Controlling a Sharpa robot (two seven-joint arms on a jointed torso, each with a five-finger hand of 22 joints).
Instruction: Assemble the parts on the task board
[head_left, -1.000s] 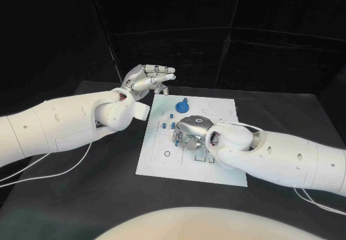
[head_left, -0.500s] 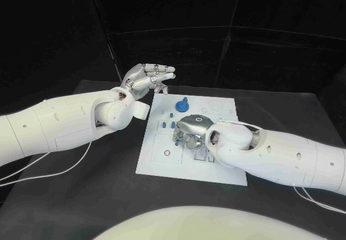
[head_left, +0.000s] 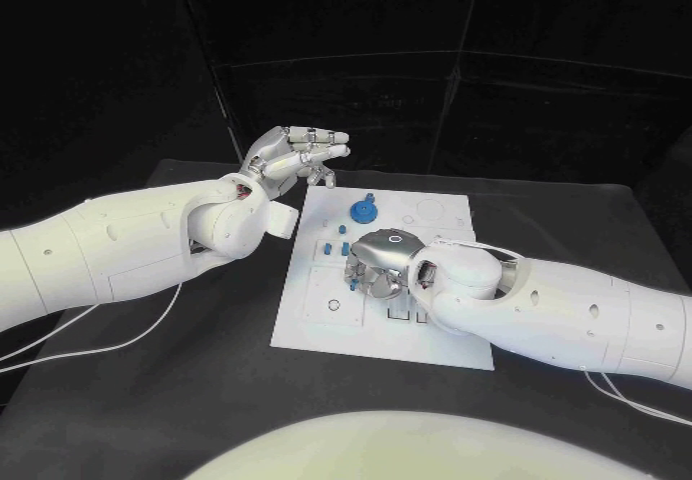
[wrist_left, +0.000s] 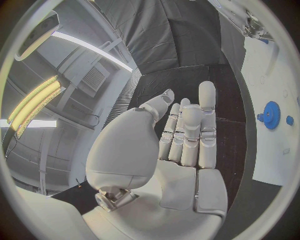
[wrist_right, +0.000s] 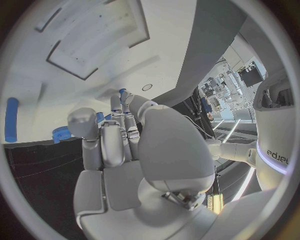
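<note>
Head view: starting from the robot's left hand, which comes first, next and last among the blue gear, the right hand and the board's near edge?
From the left hand, raised beyond the task board's far left corner:
1. Blue gear, on the board's far part.
2. Right hand, over the board's middle.
3. Near edge of the task board, closest to the robot.

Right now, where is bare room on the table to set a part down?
Bare black table lies left of and in front of the task board. Crowded: the board's middle under the right hand, beside the blue gear. The left hand is raised at the board's far-left corner.
</note>
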